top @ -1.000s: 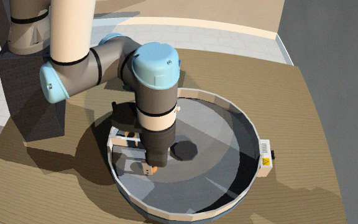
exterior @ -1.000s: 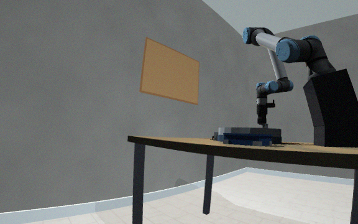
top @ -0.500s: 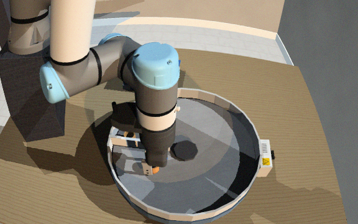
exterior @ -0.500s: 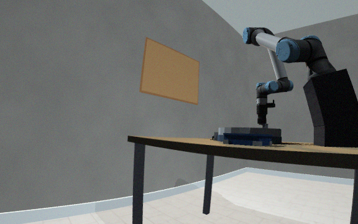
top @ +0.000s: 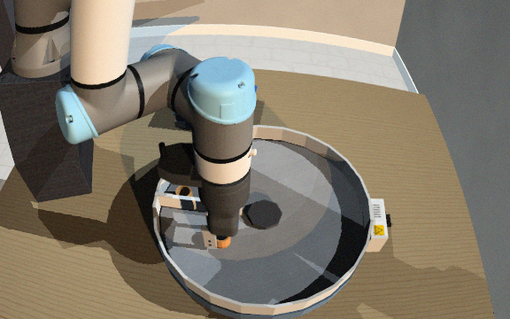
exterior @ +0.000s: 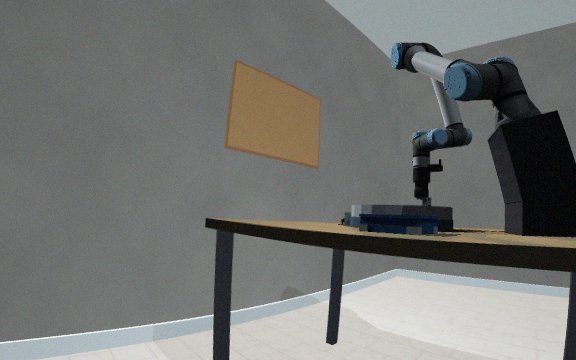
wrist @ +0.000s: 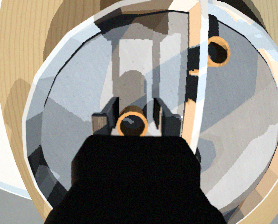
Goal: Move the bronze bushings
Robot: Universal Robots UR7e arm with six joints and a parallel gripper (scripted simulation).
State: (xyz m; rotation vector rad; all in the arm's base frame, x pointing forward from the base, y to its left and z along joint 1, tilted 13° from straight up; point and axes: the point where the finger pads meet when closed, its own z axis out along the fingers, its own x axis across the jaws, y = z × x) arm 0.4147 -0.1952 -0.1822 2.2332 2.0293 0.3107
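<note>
Since two bronze sleeves already stand on the disc (top: 282, 270) (wrist: 72, 105), the job looks well along, perhaps near its end. Going left to right in the top view, the first bushing (top: 180, 190) (wrist: 226, 59) is beyond the pale divider (top: 176, 202) (wrist: 194, 112), open end up. Next comes the second bushing (top: 224, 243) (wrist: 143, 131), on the near side of the divider and off the dark hub (top: 262, 214), upright as far as its round mouth shows. Around it is the hand (top: 223, 236) (exterior: 426, 201) (wrist: 136, 107), opened fairly wide, a gap on either side of the sleeve, holding nothing. What surely remains is to lift clear, and to fetch any bronze still in the crate. As for what's hidden, the arm covers nearly all of what I take to be the blue crate (top: 256, 89) (exterior: 399, 223) on the counter (top: 370, 120) (exterior: 288, 229), so its contents, bronze or steel, can't be told. The sleeves' bottom edges are hard to make out too.
</note>
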